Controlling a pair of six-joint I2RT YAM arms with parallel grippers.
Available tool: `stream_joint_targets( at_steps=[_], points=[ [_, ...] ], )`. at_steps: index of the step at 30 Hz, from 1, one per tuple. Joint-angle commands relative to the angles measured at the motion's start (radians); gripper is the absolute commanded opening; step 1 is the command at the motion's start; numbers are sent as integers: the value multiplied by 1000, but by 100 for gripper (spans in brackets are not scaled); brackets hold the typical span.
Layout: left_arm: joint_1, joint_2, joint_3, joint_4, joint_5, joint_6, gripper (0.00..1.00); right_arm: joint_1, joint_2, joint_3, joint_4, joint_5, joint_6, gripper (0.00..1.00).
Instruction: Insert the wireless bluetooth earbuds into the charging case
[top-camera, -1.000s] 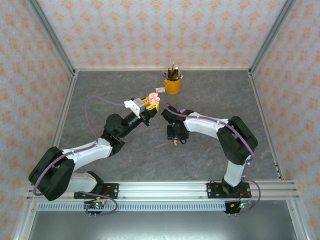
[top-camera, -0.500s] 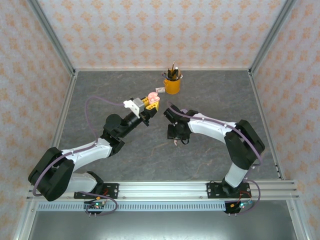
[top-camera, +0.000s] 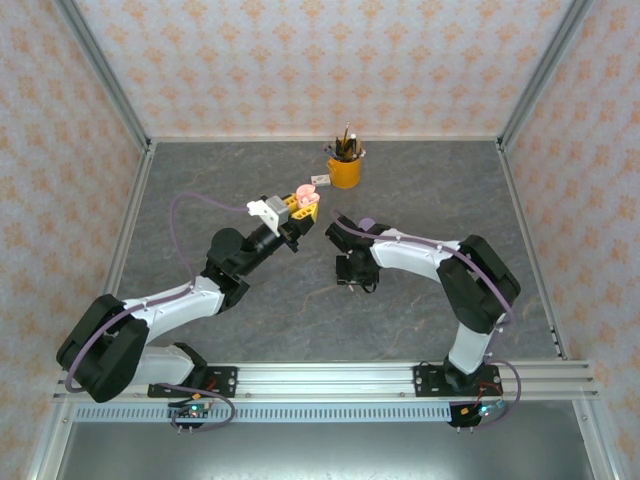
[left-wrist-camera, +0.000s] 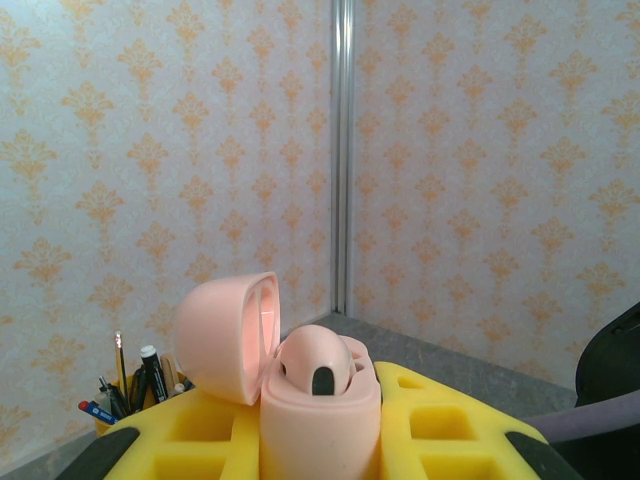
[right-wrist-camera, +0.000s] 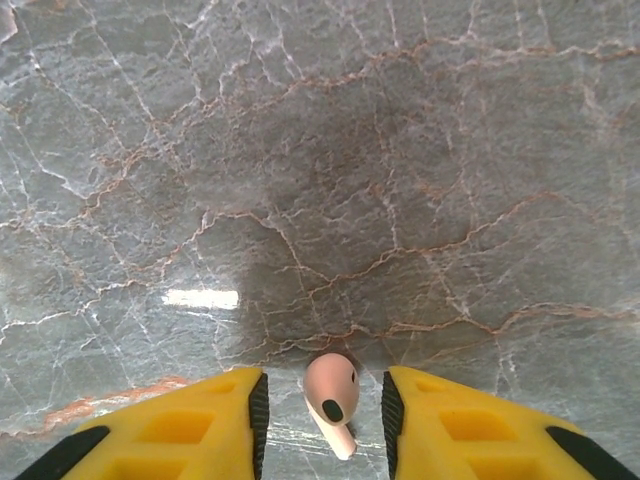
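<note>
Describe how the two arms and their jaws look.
The left arm and right arm have white links with bulky black joints. A thin purple cable runs along each. The jaws are blocky yellow with square recesses and black trim.

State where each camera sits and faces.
Top external: above, behind the bases, looking down on table and both arms.
Left wrist: looks over the left tool, gripping an open pink case, toward the wall corner.
Right wrist: looks down past the right tool at a pink earbud.
Shared: top and left wrist both show the case.
</note>
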Motion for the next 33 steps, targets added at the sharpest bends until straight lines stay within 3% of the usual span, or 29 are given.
stream_joint_targets(
  at_steps=[1,18,29,33],
  points=[
    [10,-22,-10,48,-20,-8,0,8,27,-7,-2,40,6,36],
    [11,-25,-16,56,-26,-10,0,10,71,16,9,45,7,29],
    [11,-19,-6,50,-22,-14,0,18,43,11,7,53,11,15],
    [11,-20,-4,43,-20,-13,0,17,-7,7,11,70,15,14]
  ],
)
